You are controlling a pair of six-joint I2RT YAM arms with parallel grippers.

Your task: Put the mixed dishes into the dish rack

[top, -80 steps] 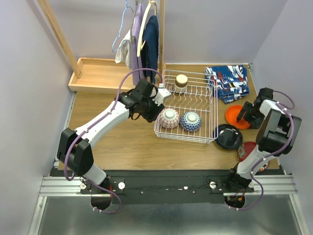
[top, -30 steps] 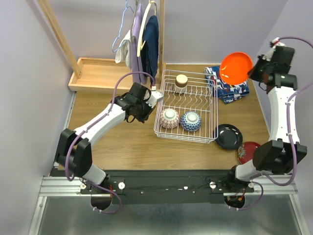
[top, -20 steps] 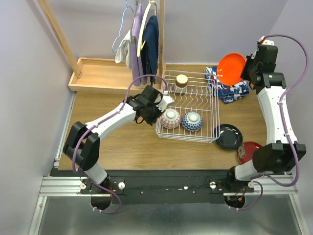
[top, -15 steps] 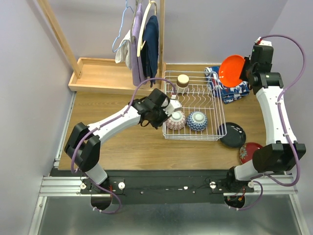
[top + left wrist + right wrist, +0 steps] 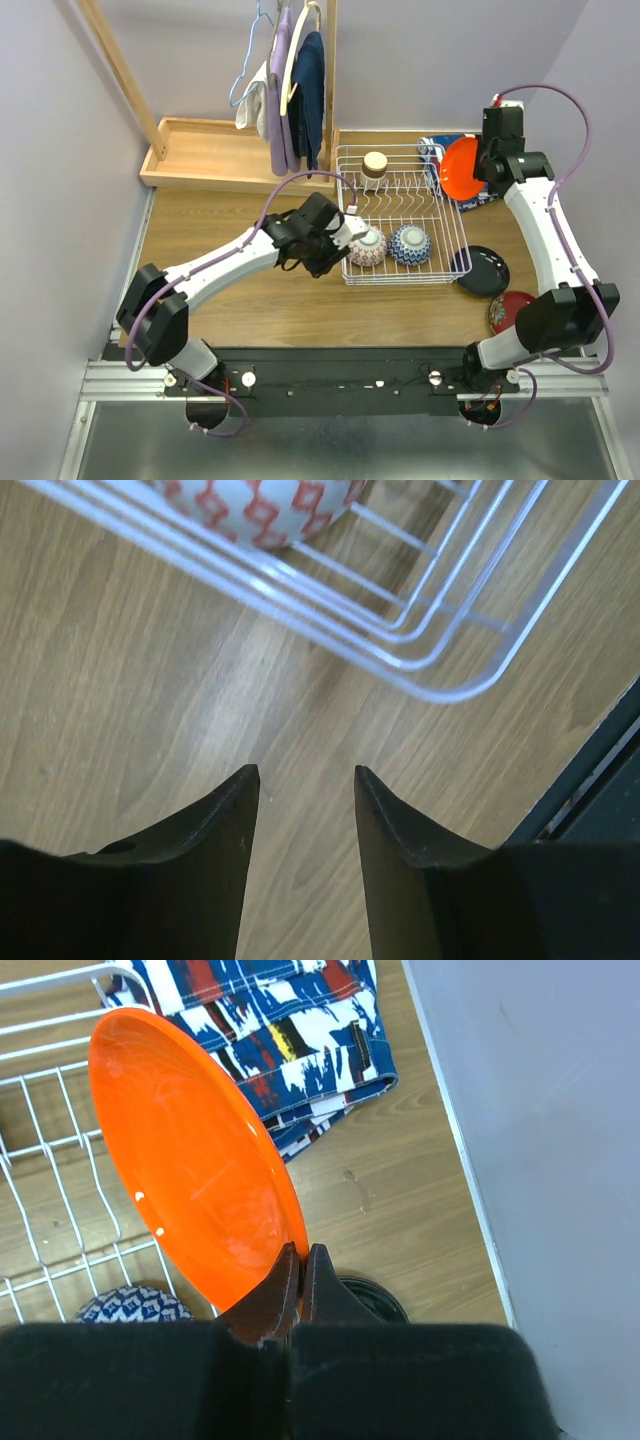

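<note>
Orange plate [image 5: 190,1160] is what I have in the right gripper [image 5: 302,1260]. The fingers are pinched tight on its rim, and the plate stands on edge over the far right corner of the dish rack [image 5: 400,283]. The blue-red patterned cloth [image 5: 290,1020] lies behind it, near the far right corner of the desk [image 5: 250,290].

My left gripper [image 5: 305,780] holds nothing, its fingers parted a little. It sits over bare wood right beside the rack's near left corner; whether it touches the wire I cannot tell.

Inside the rack, the red-white patterned bowl [image 5: 367,246] and the small blue-patterned bowl [image 5: 410,244] sit side by side along the near side. The tan-brown cup [image 5: 374,165] stands upright at the far side.

The glossy black plate [image 5: 485,268] lies on the desk at the rack's near right corner, touching it or just beside it. The dark red plate [image 5: 510,310] lies closer to the right edge, partly hidden by my right arm [image 5: 545,230].
</note>
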